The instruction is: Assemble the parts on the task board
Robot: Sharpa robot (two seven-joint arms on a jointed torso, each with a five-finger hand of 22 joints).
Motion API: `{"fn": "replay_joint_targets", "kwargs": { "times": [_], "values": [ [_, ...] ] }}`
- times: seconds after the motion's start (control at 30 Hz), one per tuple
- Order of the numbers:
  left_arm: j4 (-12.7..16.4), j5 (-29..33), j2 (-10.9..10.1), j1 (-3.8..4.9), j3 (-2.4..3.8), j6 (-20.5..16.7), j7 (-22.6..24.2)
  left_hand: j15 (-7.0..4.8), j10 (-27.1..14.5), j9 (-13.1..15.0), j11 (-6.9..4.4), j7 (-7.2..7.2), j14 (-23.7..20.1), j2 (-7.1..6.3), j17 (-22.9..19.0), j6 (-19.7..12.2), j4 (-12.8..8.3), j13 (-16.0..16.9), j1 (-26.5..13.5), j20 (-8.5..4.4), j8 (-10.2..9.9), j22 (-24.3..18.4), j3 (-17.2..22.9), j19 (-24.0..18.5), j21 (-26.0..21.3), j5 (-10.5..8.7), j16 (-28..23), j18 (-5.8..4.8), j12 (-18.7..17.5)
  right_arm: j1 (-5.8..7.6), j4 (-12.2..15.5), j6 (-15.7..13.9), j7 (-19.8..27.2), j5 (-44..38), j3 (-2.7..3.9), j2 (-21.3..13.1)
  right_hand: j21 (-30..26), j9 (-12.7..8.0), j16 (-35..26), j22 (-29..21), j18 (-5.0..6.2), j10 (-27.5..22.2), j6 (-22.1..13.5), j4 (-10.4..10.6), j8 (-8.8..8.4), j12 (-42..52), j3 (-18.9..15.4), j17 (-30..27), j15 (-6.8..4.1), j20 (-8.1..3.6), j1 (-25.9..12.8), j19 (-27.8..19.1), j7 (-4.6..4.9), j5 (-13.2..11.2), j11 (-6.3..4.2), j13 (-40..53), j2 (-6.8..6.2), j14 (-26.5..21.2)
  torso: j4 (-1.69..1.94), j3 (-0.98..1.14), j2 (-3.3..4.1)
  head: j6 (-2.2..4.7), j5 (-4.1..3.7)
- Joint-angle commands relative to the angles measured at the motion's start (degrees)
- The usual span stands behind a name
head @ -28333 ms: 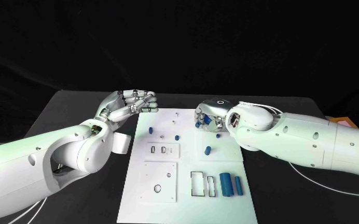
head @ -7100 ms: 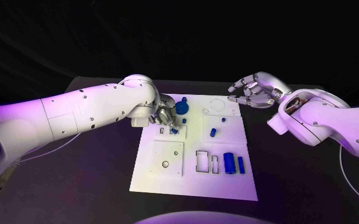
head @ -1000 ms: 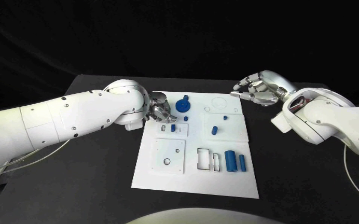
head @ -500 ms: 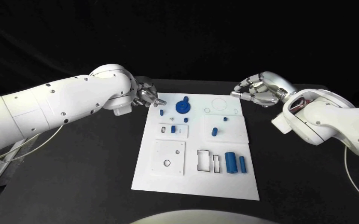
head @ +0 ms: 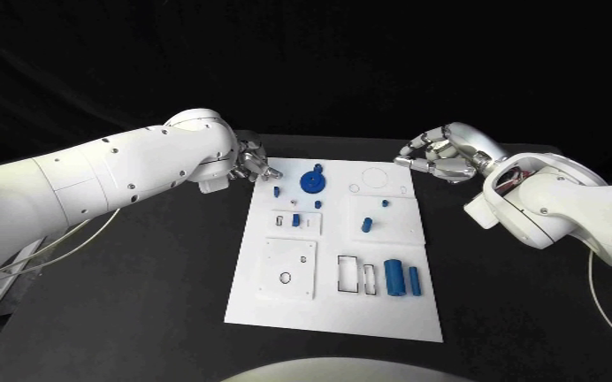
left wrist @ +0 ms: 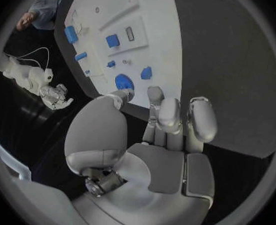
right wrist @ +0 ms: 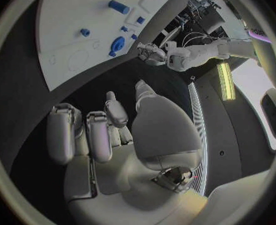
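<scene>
two glossy white arms with rounded shells dotted by small dark screw holes; each ends in a silver hand, left hand (head: 251, 164), right hand (head: 436, 156), with grey padded fingers; thin white cables trail beside both arms

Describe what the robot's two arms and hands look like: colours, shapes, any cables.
Both arms are glossy white, rounded shells dotted with small dark screw holes. The left hand and right hand are silver metal with segmented fingers. Thin pale cables trail beside each arm.
</scene>
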Motion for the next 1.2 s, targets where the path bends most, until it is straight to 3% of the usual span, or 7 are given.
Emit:
{"fn": "replay_joint_targets", "kwargs": {
  "times": [0.03,0.77,1.2],
  "values": [
    [-1.05,0.35,0.9,-0.15,-0.12,2.14,0.17,0.53,-0.3,-0.12,0.07,0.18,0.03,0.01,-0.03,-0.25,-0.02,-0.12,0.63,0.27,-0.25,0.1,-0.36,-0.11,-0.29,0.22,-0.37,-0.09,-0.01,-0.06,0.0,0.2,-0.01,-0.7,0.0,0.15,-0.23,-0.07,-0.24,6.91,0.51,-0.22,-0.32,0.01,0.26,-0.02,-0.32,4.25,-0.34,-0.01,0.19,-0.46,0.04,0.45,-0.19,-0.01,0.45,3.4,0.05,0.02,0.0,-0.05,-0.06],
    [-3.46,0.67,3.25,-0.57,-0.82,5.59,0.03,0.69,-0.26,-0.88,0.21,0.3,0.03,0.48,0.0,0.14,-0.03,0.03,0.4,0.48,-0.84,0.22,-0.76,-0.04,-0.27,0.05,-0.36,-0.1,0.37,-0.33,-0.15,0.02,0.25,-0.7,0.0,0.48,-0.61,-0.08,-0.42,6.65,0.61,-0.96,-0.34,0.02,0.27,-0.72,-0.36,3.82,-0.35,-0.01,0.32,-0.71,0.04,0.55,-0.19,-0.91,0.53,3.3,-0.01,0.11,-0.06,-0.56,0.12],
    [-4.54,0.91,3.91,-0.76,-1.03,5.66,-0.03,0.67,-0.2,-1.86,0.16,0.25,0.03,2.15,0.02,0.81,-0.11,0.1,1.96,0.59,-1.41,0.31,-0.11,-0.01,-0.26,0.28,-0.35,-0.09,0.9,-0.4,-0.11,0.0,0.23,-0.47,0.0,0.47,-0.74,-0.09,-0.48,6.57,0.64,-1.02,-0.36,0.04,0.28,-0.78,-0.41,3.72,-0.35,-0.01,0.44,-0.78,0.04,0.64,-0.2,-0.98,0.63,3.27,0.01,0.08,-0.07,-0.66,-0.07]
  ]
}}
